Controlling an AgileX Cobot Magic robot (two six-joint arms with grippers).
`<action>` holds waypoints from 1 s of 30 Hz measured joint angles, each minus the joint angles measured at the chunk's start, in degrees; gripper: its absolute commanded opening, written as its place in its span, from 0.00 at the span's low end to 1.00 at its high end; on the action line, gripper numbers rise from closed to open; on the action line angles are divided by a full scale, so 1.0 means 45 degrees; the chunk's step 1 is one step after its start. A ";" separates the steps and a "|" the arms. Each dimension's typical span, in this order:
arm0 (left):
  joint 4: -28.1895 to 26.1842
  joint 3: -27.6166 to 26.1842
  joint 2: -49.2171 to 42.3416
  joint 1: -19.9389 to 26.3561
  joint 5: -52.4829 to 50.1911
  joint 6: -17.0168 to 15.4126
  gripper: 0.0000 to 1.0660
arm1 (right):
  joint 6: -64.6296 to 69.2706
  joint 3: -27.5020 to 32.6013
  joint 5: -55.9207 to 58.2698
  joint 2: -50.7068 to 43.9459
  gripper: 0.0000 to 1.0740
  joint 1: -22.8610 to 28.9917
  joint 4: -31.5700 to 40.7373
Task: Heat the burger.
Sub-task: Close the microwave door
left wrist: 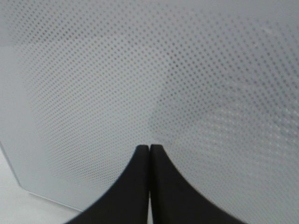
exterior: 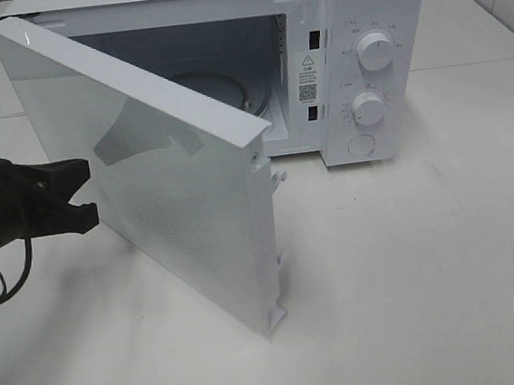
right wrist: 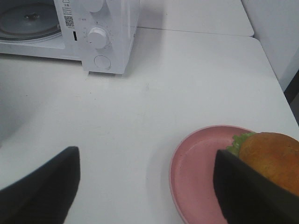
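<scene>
Left claw, black with its jaws pressed fully together and holding nothing, sits against the outer face of the white microwave oven's dotted door, apparently to push the door shut. Right claw spreads wide and empty above the white surface, one finger just beside the round burger with golden bun and green lettuce, which rests on a flat pink plate near the surface's edge. Bare surface lies between plate and oven; the cavity with its glass turntable stands unobstructed, though the door's free edge juts into the approach.
</scene>
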 measured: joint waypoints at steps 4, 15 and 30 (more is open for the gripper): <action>-0.0420 -0.0547 0.0267 -0.0649 0.0331 -0.0025 0.00 | 0.0000 0.0000 0.0000 0.0000 0.70 0.0000 0.0000; -0.1833 -0.2063 0.0586 -0.2012 0.1197 0.0178 0.00 | 0.0000 0.0000 0.0000 0.0000 0.70 0.0000 0.0000; -0.2941 -0.4405 0.2037 -0.3221 0.1872 0.0306 0.00 | 0.0000 0.0000 0.0000 0.0000 0.70 0.0000 0.0000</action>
